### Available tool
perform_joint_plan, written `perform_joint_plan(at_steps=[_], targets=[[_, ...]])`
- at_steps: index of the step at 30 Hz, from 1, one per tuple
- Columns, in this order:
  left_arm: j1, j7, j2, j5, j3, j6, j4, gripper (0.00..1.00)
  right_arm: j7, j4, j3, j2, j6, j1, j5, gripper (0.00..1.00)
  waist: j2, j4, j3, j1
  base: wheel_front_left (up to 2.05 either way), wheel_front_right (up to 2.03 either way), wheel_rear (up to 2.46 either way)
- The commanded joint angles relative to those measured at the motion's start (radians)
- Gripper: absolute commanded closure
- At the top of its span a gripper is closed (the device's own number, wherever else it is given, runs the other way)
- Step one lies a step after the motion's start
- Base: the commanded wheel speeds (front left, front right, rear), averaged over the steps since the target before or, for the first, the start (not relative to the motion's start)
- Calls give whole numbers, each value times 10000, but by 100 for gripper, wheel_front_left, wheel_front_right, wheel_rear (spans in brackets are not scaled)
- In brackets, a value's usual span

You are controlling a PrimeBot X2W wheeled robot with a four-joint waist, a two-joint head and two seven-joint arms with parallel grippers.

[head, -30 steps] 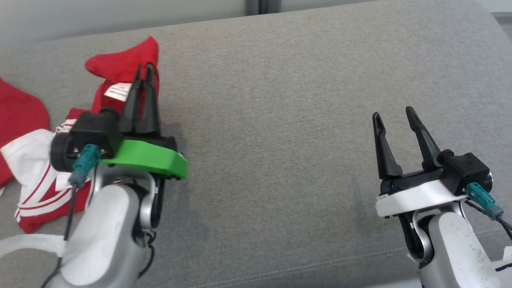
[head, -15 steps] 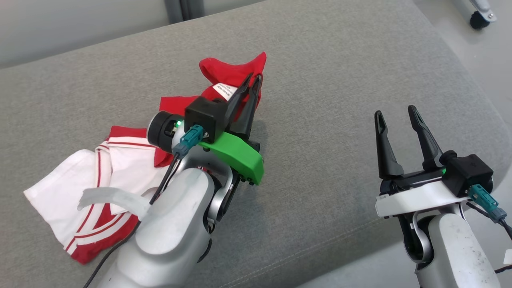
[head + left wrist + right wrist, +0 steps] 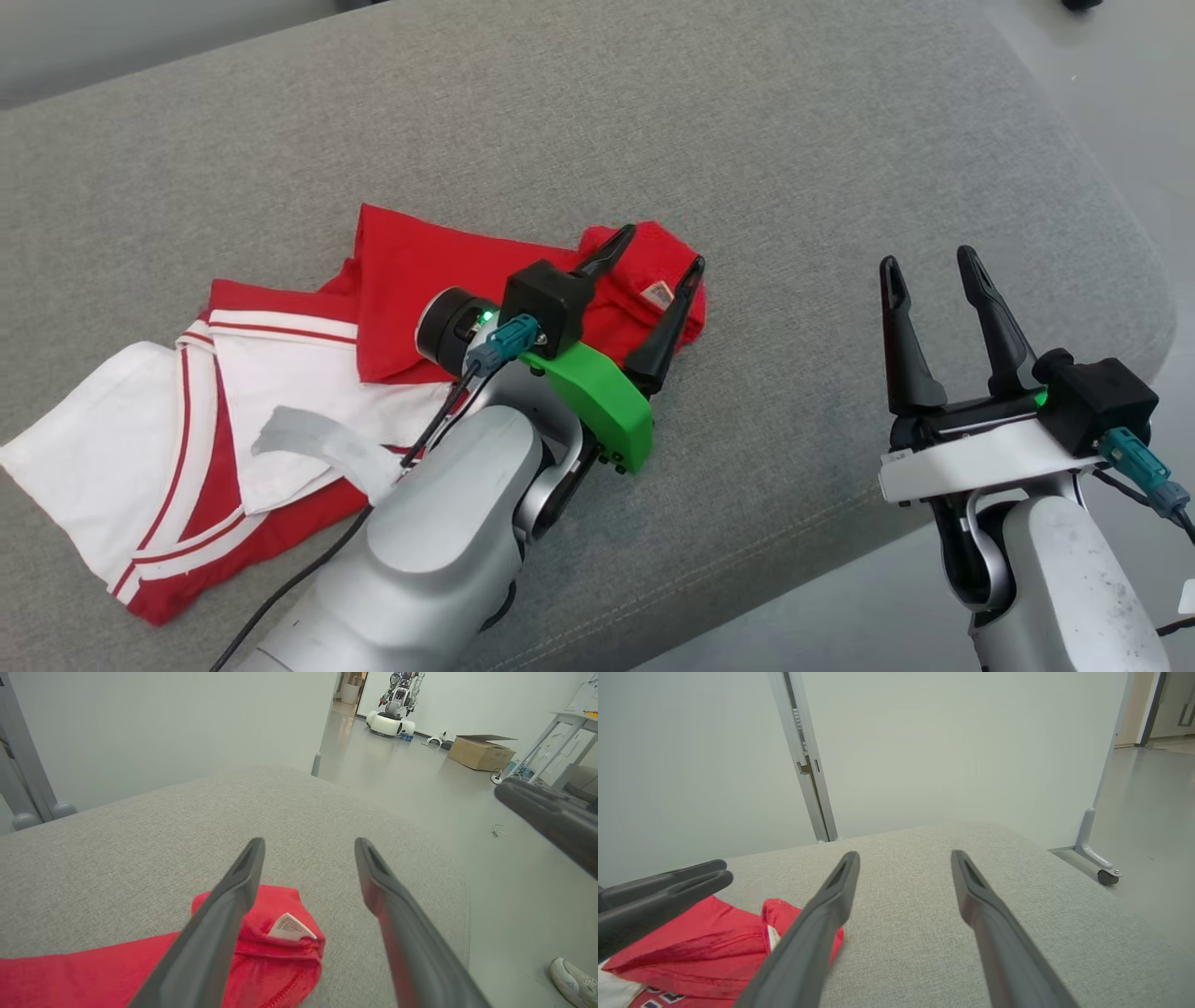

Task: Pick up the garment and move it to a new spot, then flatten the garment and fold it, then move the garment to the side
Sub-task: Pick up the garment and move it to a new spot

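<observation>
Red-and-white striped fabric garment (image 3: 308, 355) lies loosely spread on the grey woven cushion (image 3: 653, 112), left of centre. Its long axis runs diagonally from the front-left edge toward the middle, with the red labelled end pointing at the right edge. Left gripper (image 3: 659, 250) is over that red end, jaws spread, holding nothing. Right gripper (image 3: 929, 259), jaws apart and empty, hovers by the front-right corner.

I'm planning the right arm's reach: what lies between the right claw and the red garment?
Just bare grey cushion between the right claw and the garment, as the head view shows.
</observation>
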Motion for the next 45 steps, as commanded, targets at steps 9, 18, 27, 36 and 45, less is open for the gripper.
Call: perform_joint_plan(at_steps=[9,18,27,36,45], targets=[[-45,-721,536,-277,629,781,-990,0,-29,90,-89,-7,-3,-98,-287,0,-1,1351,-417,0,0,0,0],[995,-870,2215,-285,2677,1634,-2665,0,-29,230,25,-7,-3,-89,-461,0,-1,2133,-654,0,0,0,0],[3449,-868,2975,267,5142,1944,-4478,0,-29,529,280,-100,-3,184,-534,0,-1,2553,-1329,0,0,0,0],[5469,-868,2860,860,6079,1857,-5054,0,-29,886,586,-176,-3,540,-473,0,-1,2808,-1891,0,0,0,0],[6995,-871,2642,1445,6286,1713,-5242,0,-29,1056,792,-167,-3,1096,-407,0,-1,2854,-2497,0,0,0,0]])
